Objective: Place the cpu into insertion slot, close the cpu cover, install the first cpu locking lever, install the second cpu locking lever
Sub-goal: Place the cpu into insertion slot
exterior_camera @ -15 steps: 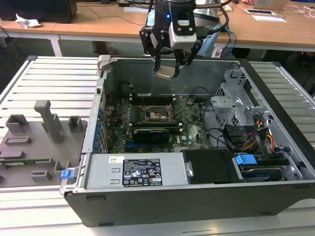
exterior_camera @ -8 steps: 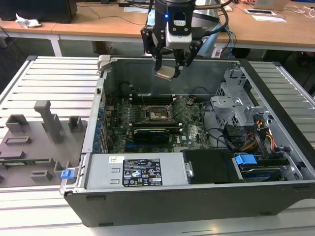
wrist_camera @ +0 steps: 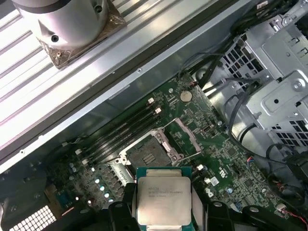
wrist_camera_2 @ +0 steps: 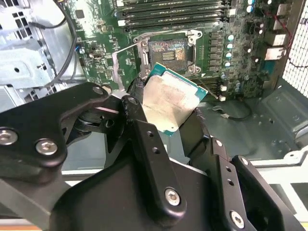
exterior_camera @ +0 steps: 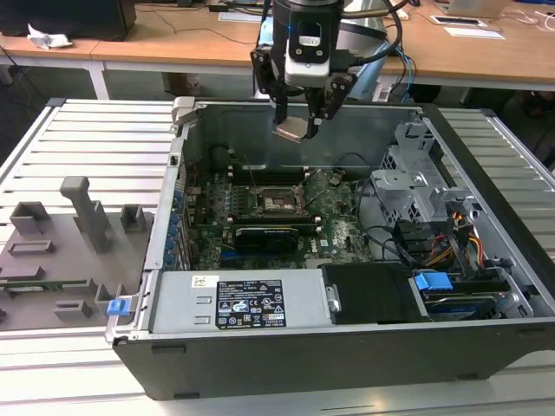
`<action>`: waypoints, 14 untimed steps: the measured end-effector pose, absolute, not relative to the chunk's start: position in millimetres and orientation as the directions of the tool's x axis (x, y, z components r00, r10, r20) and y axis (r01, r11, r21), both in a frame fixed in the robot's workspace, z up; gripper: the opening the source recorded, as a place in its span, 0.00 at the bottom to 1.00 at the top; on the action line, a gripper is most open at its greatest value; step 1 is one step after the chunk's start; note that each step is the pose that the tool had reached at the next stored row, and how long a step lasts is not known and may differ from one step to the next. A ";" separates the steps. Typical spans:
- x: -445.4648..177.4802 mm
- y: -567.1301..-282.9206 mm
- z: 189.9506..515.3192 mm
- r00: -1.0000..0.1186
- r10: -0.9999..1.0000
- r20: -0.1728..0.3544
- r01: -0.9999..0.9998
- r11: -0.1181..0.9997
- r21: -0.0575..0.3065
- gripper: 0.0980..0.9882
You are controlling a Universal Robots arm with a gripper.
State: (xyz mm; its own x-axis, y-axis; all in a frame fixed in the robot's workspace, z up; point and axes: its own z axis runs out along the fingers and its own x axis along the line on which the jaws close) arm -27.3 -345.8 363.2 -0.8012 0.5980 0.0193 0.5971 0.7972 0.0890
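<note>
The gripper [exterior_camera: 299,121] hung above the open case [exterior_camera: 286,347], its fingers clamped on the edges of the cpu [exterior_camera: 290,131], which was held clear of the motherboard [exterior_camera: 334,230] with its metal top showing in both wrist views [wrist_camera_2: 171,103] [wrist_camera: 162,199]. In the exterior view the bare socket [exterior_camera: 279,202] lay at 6 o'clock from the cpu, well below it, and a black card [exterior_camera: 269,234] lay at 6 o'clock from the socket. The cover [wrist_camera: 183,137] stood swung open beside the socket [wrist_camera: 147,151].
</note>
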 end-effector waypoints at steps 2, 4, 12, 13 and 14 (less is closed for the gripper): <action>-27.3 -345.8 362.9 -0.786 0.619 0.019 0.618 0.781 0.089 0.50; -27.3 -345.8 362.5 -0.769 0.639 0.019 0.638 0.765 0.089 0.50; -27.3 -345.8 360.3 -0.695 0.719 0.020 0.717 0.691 0.089 0.50; -27.3 -345.8 360.1 -0.686 0.727 0.020 0.726 0.682 0.088 0.50; -27.3 -345.8 359.9 -0.677 0.736 0.020 0.734 0.673 0.088 0.50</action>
State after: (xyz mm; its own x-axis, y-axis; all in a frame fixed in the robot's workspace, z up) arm -27.3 -345.8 359.9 -0.6772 0.7355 0.0198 0.7340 0.6734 0.0884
